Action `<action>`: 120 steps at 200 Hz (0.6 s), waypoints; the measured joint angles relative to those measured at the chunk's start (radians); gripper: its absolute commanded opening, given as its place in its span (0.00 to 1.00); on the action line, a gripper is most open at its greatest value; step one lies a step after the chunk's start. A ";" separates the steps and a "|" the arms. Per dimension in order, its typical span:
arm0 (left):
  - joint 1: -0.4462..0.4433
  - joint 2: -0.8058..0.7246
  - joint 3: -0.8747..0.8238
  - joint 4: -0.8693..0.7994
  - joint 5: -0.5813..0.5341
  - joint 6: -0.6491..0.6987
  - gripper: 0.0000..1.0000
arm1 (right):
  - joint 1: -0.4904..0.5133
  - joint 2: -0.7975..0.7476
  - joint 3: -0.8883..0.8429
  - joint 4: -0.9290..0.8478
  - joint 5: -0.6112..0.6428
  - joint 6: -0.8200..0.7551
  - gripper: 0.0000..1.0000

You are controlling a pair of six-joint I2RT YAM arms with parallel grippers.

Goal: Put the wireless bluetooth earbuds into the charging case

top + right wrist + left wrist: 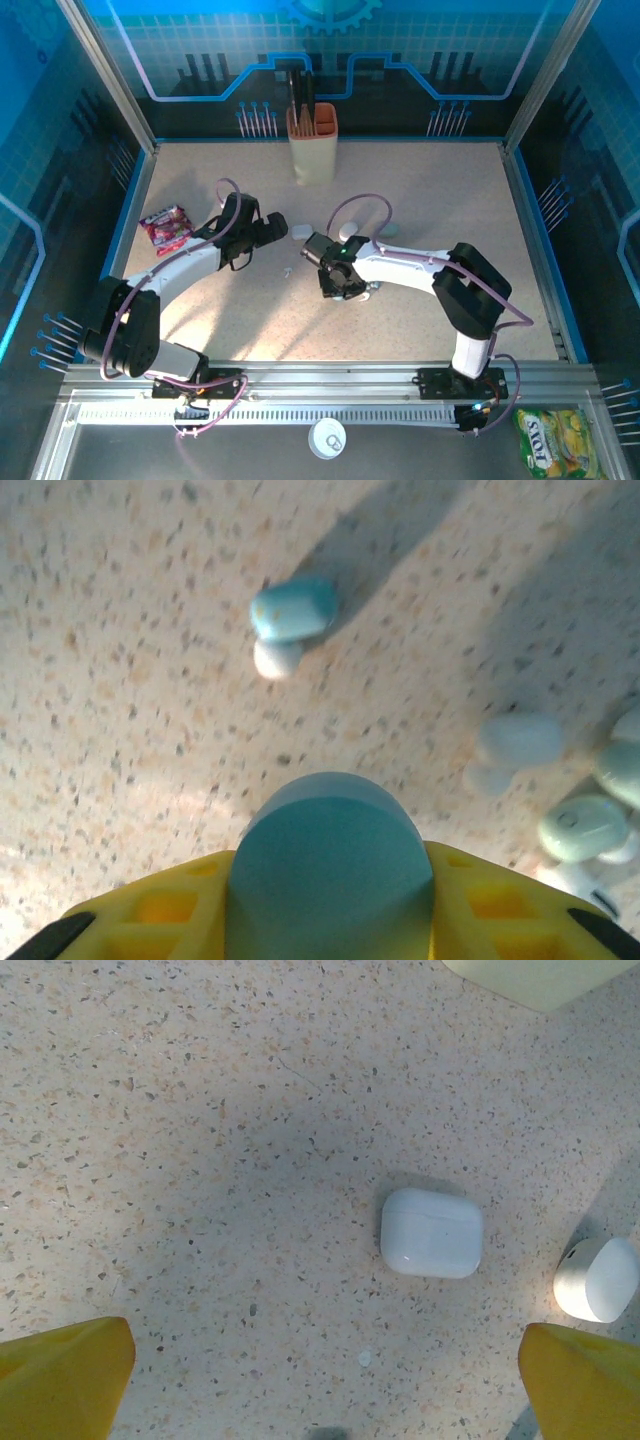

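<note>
Speckled tabletop (130,710) blurs behind clamped teal case (330,850), bottom cropped.

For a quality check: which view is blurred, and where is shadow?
Left wrist view: sharp, soft grey shadow on the speckled beige tabletop beside the white rounded plastic case. Right wrist view: blurred; the teal rounded case in the right claw and the small teal earbud look smeared. Top external view: bluish.
</note>
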 measured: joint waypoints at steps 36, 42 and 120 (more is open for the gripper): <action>-0.011 -0.032 -0.025 -0.010 -0.001 0.013 0.99 | 0.027 0.023 -0.005 -0.004 -0.027 0.035 0.44; -0.015 -0.045 -0.034 -0.013 -0.001 0.013 0.99 | 0.029 0.024 -0.008 -0.004 -0.030 0.041 0.46; -0.077 -0.182 -0.093 -0.072 -0.031 0.004 0.99 | 0.030 -0.058 -0.050 0.036 -0.029 0.025 0.69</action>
